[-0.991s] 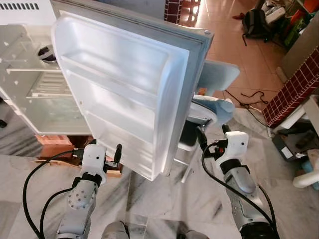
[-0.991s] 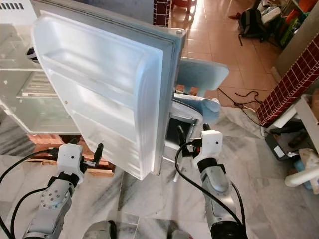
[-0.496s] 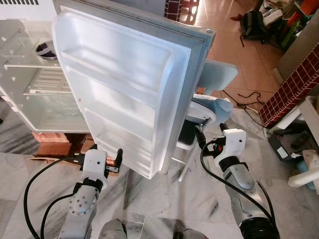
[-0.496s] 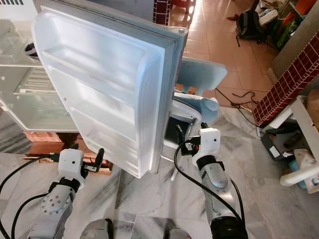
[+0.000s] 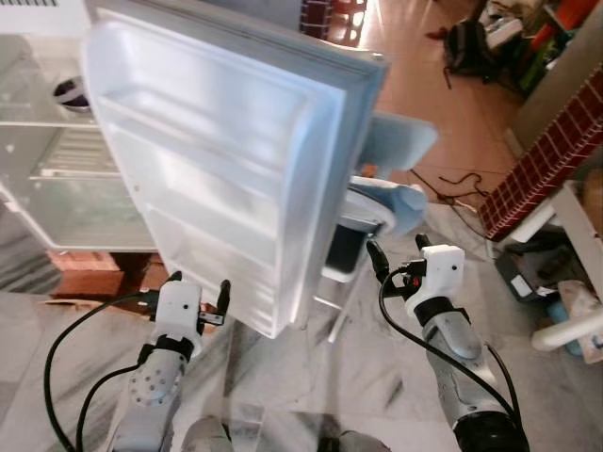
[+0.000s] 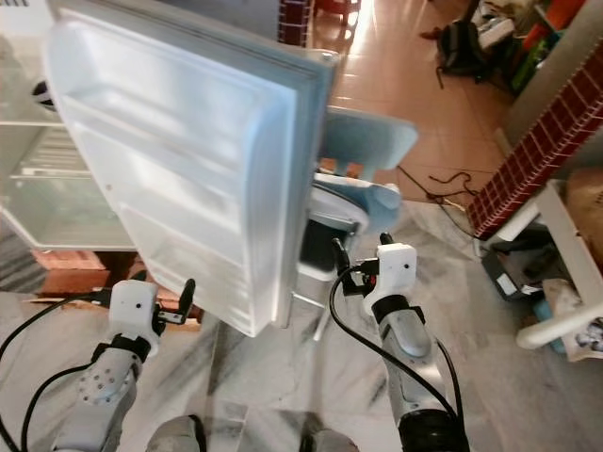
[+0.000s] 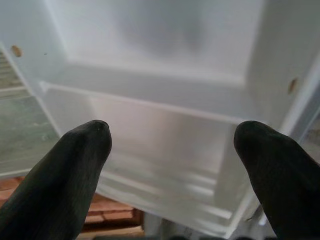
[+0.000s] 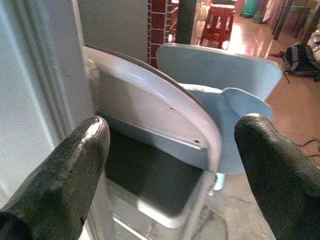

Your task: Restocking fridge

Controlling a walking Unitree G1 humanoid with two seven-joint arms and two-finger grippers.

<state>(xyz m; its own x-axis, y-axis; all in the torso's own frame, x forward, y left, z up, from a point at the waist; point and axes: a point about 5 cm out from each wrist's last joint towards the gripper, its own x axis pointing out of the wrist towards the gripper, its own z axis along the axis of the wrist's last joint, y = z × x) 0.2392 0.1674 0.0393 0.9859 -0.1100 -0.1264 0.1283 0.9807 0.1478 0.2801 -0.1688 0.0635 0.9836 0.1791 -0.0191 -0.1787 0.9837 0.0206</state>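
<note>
White plastic-lined fridge door [image 5: 226, 179] swung open; left end effector [image 5: 198, 294] and right end effector [image 5: 396, 259] both spread, empty, near its lower edge.

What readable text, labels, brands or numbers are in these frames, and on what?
None can be read.
Fridge door inner liner: plain white, no label or print.
Fridge interior: shelves only, no sticker legible.
Left gripper and right gripper housings: white, no marking visible.
Box on the floor at far right: a pale patch that may be a label, too small and blurred to read.
Backpack: no legible logo.
</note>
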